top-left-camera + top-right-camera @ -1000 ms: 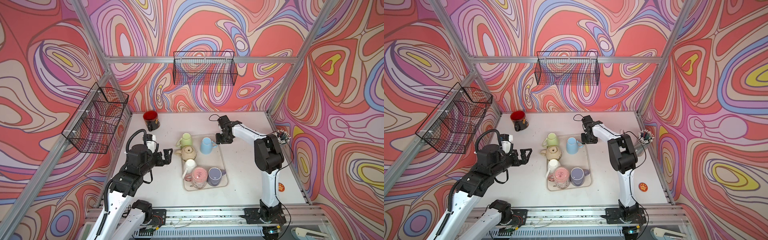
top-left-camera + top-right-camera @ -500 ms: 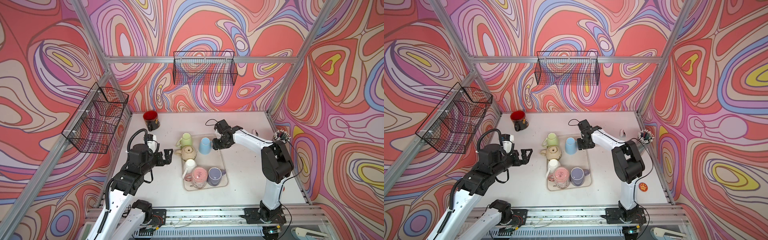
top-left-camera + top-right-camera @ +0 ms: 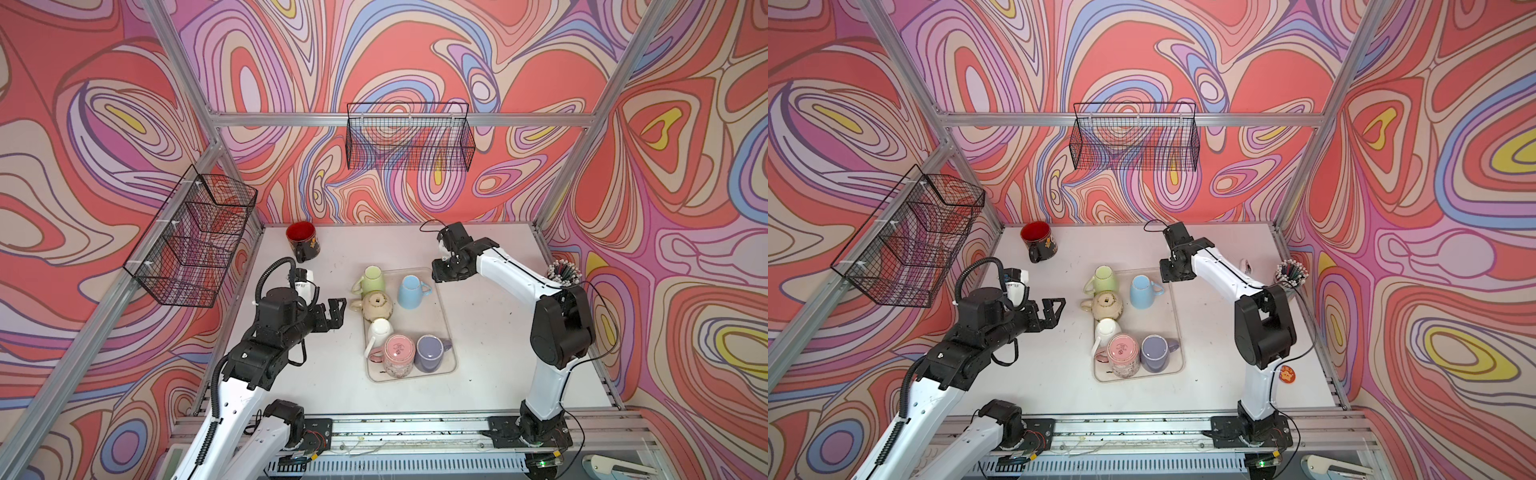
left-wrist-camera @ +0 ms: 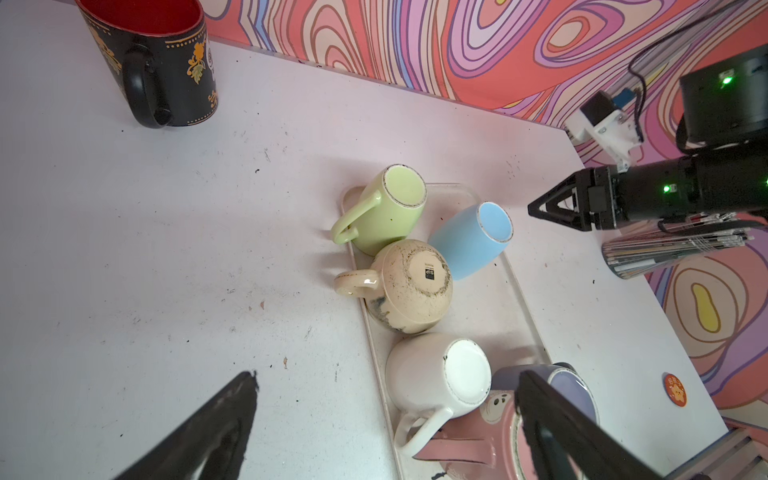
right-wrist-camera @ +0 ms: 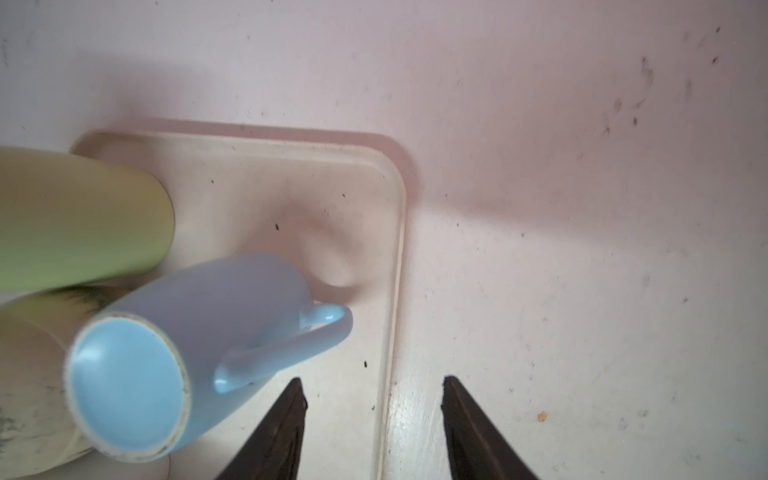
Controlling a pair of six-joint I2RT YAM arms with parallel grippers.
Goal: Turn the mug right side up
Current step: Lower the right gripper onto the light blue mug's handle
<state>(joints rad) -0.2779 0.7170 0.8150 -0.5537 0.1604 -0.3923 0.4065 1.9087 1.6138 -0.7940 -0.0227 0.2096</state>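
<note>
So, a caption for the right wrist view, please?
Open end effector near the upside-down blue mug on a tray.

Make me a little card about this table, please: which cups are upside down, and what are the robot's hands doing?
tray: holds six mugs
upside down: blue mug, green mug, beige mug, white mug, pink mug; purple mug seems so too
right way up: black mug, off the tray, near the back wall
right gripper: open, empty, near the blue mug's handle
left gripper: open, empty, left of the tray
</note>
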